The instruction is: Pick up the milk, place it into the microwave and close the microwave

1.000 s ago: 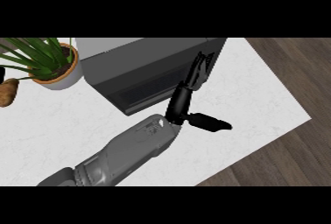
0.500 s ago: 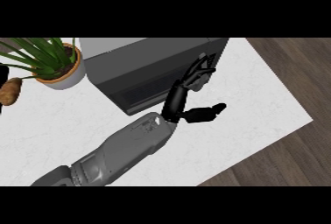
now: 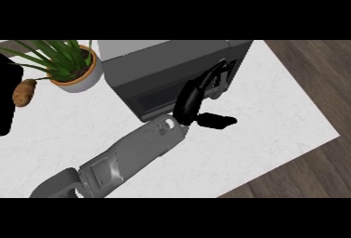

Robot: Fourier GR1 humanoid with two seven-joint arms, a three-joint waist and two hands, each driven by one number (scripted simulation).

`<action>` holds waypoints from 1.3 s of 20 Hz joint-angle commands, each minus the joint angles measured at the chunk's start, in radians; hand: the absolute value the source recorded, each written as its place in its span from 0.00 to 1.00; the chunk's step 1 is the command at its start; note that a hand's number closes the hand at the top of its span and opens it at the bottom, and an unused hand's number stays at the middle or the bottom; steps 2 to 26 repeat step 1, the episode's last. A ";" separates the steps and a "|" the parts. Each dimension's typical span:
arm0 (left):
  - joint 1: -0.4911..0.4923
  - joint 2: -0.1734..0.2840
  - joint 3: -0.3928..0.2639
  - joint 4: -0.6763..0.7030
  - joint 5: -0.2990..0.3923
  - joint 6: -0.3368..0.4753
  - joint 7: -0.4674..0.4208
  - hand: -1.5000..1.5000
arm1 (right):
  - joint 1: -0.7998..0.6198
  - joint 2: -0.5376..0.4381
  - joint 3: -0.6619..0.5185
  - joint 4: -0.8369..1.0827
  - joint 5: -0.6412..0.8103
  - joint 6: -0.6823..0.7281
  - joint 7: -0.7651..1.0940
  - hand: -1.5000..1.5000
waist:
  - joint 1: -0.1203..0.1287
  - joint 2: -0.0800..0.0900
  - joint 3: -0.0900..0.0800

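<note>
**Against the microwave's front, my left robot hand rests with fingers bent**

On the white desk (image 3: 274, 107) the grey microwave (image 3: 171, 69) sits toward the far edge, its dark door facing me and looking closed. My left robot hand (image 3: 192, 100) lies against that front near its right end, just beside the control panel strip. My fingers (image 3: 205, 79) bend in a clear hooked curve toward the door's upper right; my thumb (image 3: 218, 122) sticks out sideways to the right, above the desk, holding nothing. My grey forearm (image 3: 130, 158) slants in from the lower left.

I cannot see the milk anywhere; whether it is behind the door I cannot tell.

Left of the microwave stands a potted plant (image 3: 68, 65) with long green leaves, and further left a brown potato-like thing (image 3: 24, 92) lies next to a black shape (image 3: 8, 97) at the view's edge, which I cannot identify.
</note>
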 commanded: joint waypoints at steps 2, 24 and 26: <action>-0.057 0.028 0.024 0.165 0.017 0.047 0.122 0.00 | 0.003 -0.007 -0.005 -0.010 -0.009 -0.009 0.011 0.00 | 0.019 0.016 -0.002; -0.057 0.028 0.024 0.165 0.017 0.047 0.122 0.00 | 0.003 -0.007 -0.005 -0.010 -0.009 -0.009 0.011 0.00 | 0.019 0.016 -0.002; -0.057 0.028 0.024 0.165 0.017 0.047 0.122 0.00 | 0.003 -0.007 -0.005 -0.010 -0.009 -0.009 0.011 0.00 | 0.019 0.016 -0.002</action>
